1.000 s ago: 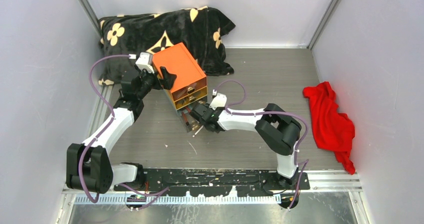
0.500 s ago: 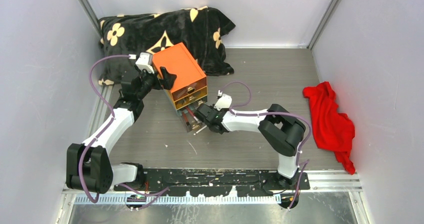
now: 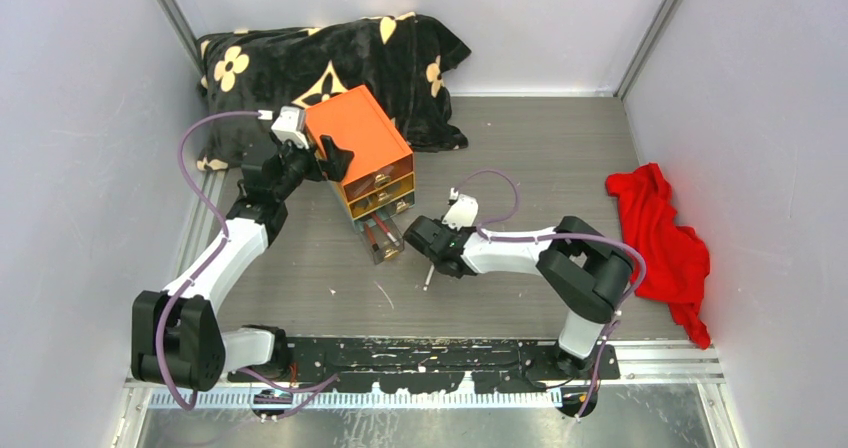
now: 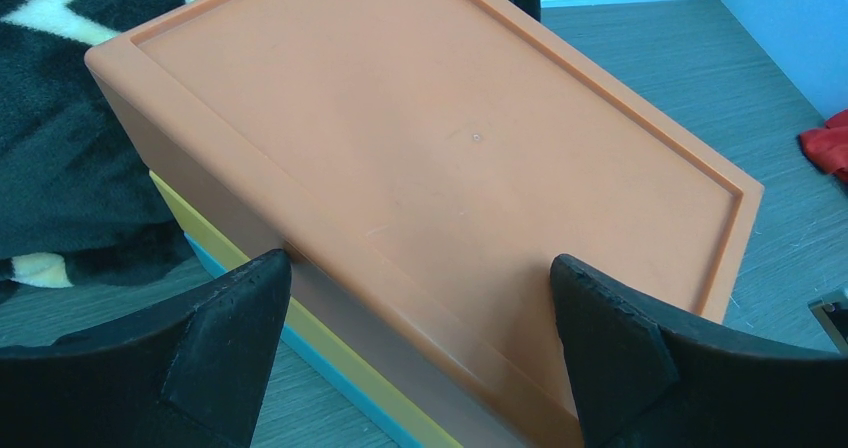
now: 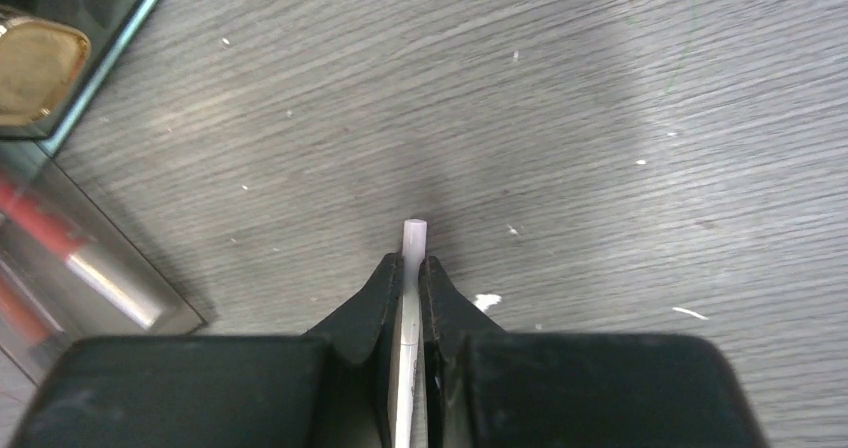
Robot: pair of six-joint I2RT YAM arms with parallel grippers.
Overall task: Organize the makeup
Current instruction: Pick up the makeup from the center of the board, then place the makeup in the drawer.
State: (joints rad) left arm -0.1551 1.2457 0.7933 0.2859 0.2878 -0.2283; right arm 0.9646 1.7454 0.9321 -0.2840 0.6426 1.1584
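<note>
The right gripper (image 5: 412, 268), clamped on a thin white pencil (image 5: 414, 236), has drawn back from the open drawer (image 3: 380, 240) over the table (image 3: 520, 158). The left gripper (image 4: 420, 273) straddles the top edge of the orange box (image 4: 430, 148); whether it squeezes is unclear.

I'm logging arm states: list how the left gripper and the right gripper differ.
The left gripper has its jaws spread wide; the right gripper has them pinched almost together. The left gripper straddles the orange box, and whether it squeezes is unclear; the right gripper holds a thin white pencil. The left gripper sits at the box's top; the right gripper hangs low over the table. Both have black jaws.
</note>
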